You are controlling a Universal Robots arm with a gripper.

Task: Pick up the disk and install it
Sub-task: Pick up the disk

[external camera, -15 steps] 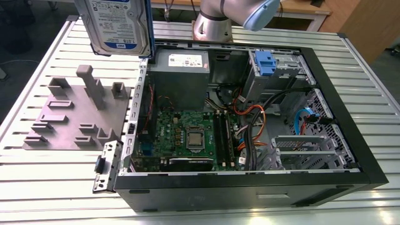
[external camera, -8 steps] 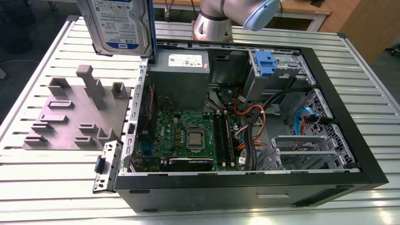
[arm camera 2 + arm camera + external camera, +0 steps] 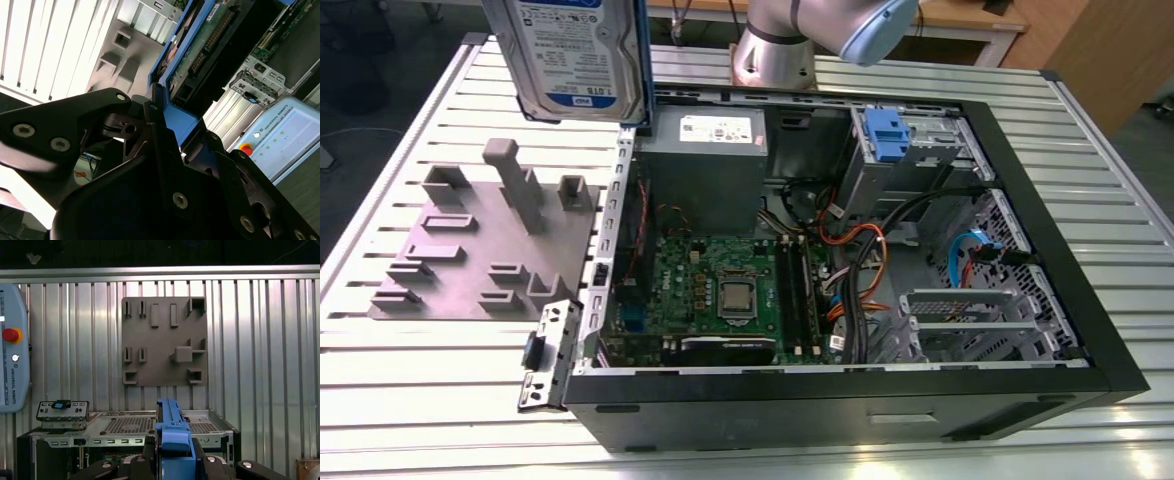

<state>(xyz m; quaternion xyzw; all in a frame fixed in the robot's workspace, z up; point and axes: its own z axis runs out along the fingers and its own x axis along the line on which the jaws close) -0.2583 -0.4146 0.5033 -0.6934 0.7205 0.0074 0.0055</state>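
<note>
The disk (image 3: 580, 60), silver with a white-and-blue label and blue side rails, hangs upright in the air above the table's far left side, beyond the open computer case (image 3: 1067, 300). In the second wrist view my gripper (image 3: 161, 117) is shut on the disk's blue rail, and the disk (image 3: 200, 47) shows its green circuit-board side. In the first wrist view the disk (image 3: 172, 432) stands edge-on between the black fingers (image 3: 146, 462) of the gripper (image 3: 174, 456). A drive bay with a blue bracket (image 3: 887, 135) sits at the case's far right corner.
A grey fixture plate (image 3: 467, 270) with upright posts lies on the slatted table at the exterior view's left and also appears in the first wrist view (image 3: 165, 340). Inside the case are the motherboard (image 3: 720, 290), the grey power supply (image 3: 704, 150) and cables (image 3: 854, 260). A teach pendant (image 3: 12, 370) rests nearby.
</note>
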